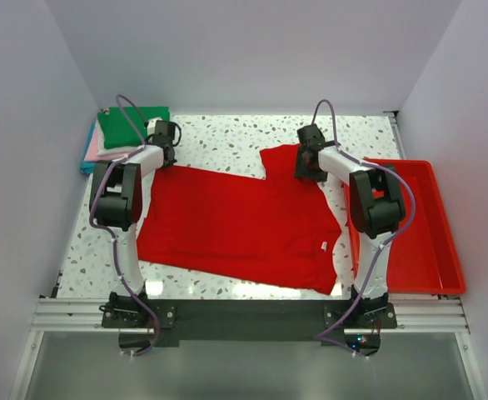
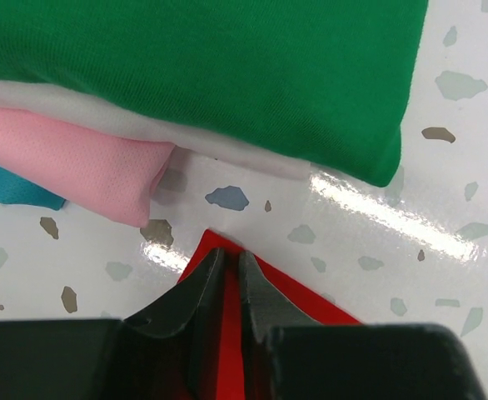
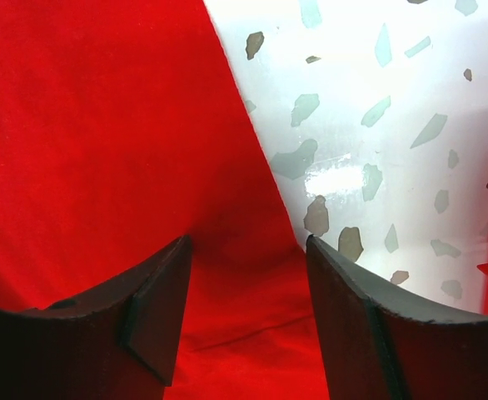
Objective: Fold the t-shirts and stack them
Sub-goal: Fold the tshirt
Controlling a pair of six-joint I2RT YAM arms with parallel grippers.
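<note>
L gripper pinches red t-shirt corner, R gripper gapes over it; speckled table, white walls.

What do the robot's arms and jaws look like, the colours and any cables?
The left arm and right arm are alike: white links, chunky black joint housings, and a lilac cable looping along each. Black base plates sit on a silver rail. The jaws are matte black, curved and tapering to tips.
</note>
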